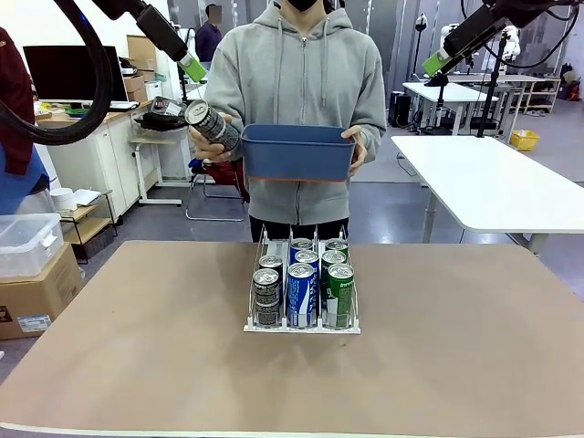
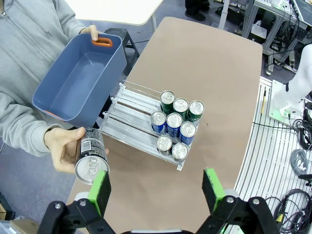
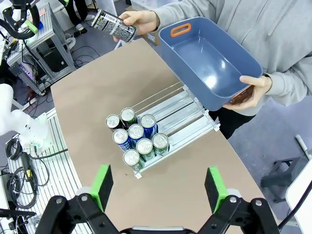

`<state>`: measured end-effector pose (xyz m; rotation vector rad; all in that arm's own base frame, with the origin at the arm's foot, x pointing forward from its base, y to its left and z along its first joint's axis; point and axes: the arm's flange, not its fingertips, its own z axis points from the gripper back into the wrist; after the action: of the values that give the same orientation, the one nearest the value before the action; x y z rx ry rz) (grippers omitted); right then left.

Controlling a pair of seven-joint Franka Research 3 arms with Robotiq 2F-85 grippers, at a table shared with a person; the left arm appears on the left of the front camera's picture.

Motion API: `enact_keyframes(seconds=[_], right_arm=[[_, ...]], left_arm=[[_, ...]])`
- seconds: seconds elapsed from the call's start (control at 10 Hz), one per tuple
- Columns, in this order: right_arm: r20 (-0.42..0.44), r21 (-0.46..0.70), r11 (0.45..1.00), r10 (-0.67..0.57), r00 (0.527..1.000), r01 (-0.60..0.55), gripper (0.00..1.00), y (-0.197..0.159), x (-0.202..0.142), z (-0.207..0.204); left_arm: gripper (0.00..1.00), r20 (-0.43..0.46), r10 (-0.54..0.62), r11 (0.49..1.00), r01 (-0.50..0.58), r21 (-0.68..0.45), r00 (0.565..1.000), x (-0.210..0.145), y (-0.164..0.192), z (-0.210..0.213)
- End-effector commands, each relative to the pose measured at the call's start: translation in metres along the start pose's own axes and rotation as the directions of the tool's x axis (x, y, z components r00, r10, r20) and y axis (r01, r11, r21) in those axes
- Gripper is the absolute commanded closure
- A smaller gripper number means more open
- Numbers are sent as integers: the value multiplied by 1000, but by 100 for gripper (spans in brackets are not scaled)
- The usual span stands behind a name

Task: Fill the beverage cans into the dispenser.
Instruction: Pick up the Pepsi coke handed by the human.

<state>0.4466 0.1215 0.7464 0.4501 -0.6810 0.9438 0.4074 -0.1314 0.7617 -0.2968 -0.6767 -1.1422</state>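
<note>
Front view: dispenser (image 1: 302, 326) at frame centre holds eight beverage cans (image 1: 301, 294). Person's hand (image 1: 203, 141), upper left, grips a dark can (image 1: 212, 124) beside the blue tub (image 1: 297, 151). Left gripper (image 2: 155, 189) and right gripper (image 3: 159, 185) are released, grasping nothing.

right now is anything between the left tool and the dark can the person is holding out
Nothing visible. The left tool hangs open above the table, and the dark can sits in the person's hand just beside its finger, top end facing it.
</note>
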Motion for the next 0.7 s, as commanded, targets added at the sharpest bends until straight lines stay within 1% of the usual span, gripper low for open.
enact_keyframes(seconds=[0.0,0.3,0.4,0.5,0.6], right_arm=[[0,3,1000,1,1000,-1,0,-2,1,1],[0,3,1000,1,1000,-1,0,-2,1,1],[0,3,1000,1,1000,-1,0,-2,1,1],[0,3,1000,1,1000,-1,0,-2,1,1],[0,3,1000,1,1000,-1,0,-2,1,1]], left_arm=[[0,5,17,1000,-17,-15,1000,-2,-2,1],[0,5,17,1000,-17,-15,1000,-2,-2,1],[0,0,0,1000,0,0,1000,0,0,0],[0,-17,-43,998,44,38,999,-2,4,0],[0,-50,-63,991,68,113,997,-3,4,-4]])
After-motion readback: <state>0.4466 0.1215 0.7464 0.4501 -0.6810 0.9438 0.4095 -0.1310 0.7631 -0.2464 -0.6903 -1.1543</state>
